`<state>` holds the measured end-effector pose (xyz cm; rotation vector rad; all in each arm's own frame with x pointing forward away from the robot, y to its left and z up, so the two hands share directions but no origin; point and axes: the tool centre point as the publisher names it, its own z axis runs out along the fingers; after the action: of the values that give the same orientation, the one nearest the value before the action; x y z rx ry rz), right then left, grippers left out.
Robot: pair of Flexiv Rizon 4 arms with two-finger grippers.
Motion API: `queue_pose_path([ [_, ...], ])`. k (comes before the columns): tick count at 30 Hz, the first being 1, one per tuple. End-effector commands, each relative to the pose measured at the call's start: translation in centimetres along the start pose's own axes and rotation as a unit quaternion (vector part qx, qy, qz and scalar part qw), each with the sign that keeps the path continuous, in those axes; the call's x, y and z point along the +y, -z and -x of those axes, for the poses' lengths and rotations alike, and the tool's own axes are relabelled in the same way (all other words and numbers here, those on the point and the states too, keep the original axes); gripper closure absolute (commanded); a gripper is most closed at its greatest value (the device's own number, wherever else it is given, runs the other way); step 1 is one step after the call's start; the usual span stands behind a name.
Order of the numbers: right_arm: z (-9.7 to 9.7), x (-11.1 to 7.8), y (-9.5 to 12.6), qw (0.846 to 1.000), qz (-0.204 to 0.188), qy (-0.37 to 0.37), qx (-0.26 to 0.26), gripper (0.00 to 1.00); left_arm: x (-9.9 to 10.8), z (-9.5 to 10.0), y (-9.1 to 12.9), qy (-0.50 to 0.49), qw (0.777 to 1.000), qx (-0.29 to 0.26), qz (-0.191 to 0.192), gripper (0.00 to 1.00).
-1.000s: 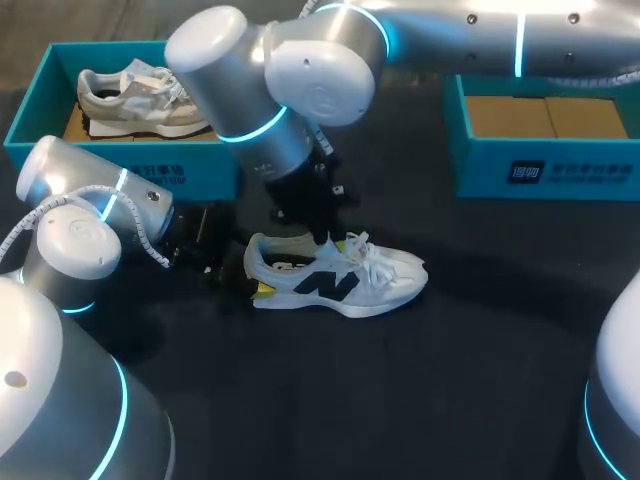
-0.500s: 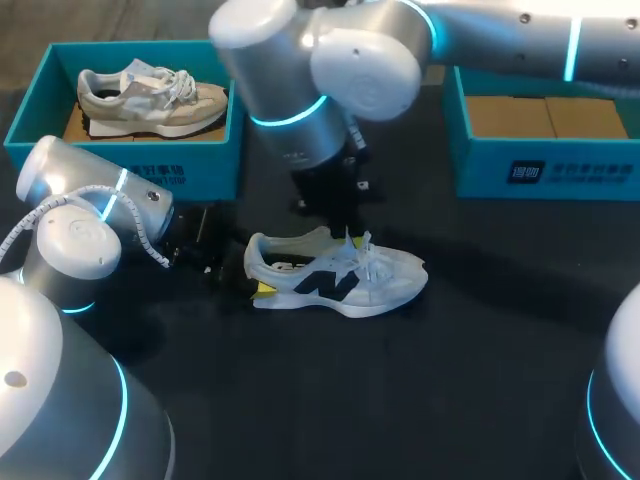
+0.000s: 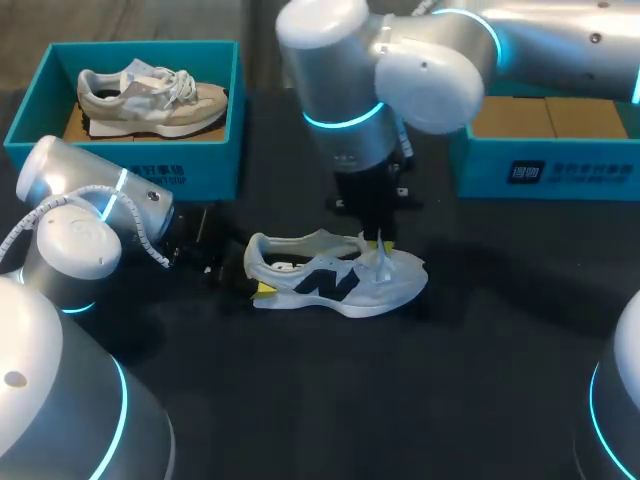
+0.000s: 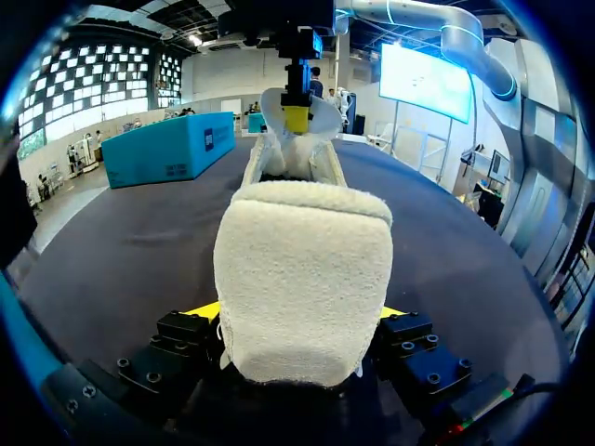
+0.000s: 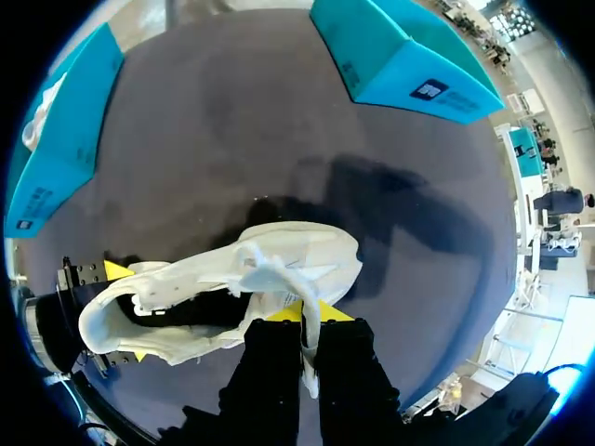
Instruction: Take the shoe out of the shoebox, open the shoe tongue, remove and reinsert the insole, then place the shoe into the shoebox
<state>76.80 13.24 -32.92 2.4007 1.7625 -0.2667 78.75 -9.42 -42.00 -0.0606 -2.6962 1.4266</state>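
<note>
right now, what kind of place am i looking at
Most likely a robot workbench for shoe handling: a dark table, a teal shoebox holding a beige shoe, and a white shoe gripped by my left pincer and right pincer.

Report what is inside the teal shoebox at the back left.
A beige shoe lies in the shoebox on a brown liner. What is beneath the shoe is hidden.

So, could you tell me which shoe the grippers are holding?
The white shoe on the table: left gripper on its heel, right gripper on its tongue. The beige shoe lies in the shoebox.
</note>
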Motion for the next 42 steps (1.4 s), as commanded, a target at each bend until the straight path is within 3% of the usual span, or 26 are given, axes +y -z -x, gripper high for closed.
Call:
queue_pose_path([
  [1,0.9,-0.4,-1.1,0.952,0.002,-0.306,0.034,0.87,0.5,0.0,-0.5,0.0,1.0,0.0,0.002,1.0],
  [10,1.6,-0.2,-3.6,0.945,-0.004,-0.324,0.034,0.66,0.5,0.0,-0.5,0.0,1.0,0.0,0.002,1.0],
  [24,2.3,-0.3,-5.5,0.94,-0.021,-0.341,0.024,0.54,0.5,0.0,-0.5,0.0,1.0,0.0,0.002,1.0],
  [27,2.4,-0.5,-4.7,0.94,-0.016,-0.34,0.027,0.52,0.5,0.0,-0.5,0.0,1.0,0.0,0.002,1.0],
  [29,2.3,-0.6,-3.8,0.942,-0.007,-0.334,0.034,0.33,0.5,0.0,-0.5,0.0,1.0,0.0,0.002,1.0],
  [31,2.2,-0.7,-2.8,0.946,0.008,-0.322,0.04,0.02,0.5,0.0,-0.5,0.0,1.0,0.0,0.002,1.0],
  [42,1.6,-0.9,0.7,0.971,0.085,-0.211,0.078,0.0,0.5,0.0,-0.5,0.0,1.0,0.0,0.002,1.0],
])
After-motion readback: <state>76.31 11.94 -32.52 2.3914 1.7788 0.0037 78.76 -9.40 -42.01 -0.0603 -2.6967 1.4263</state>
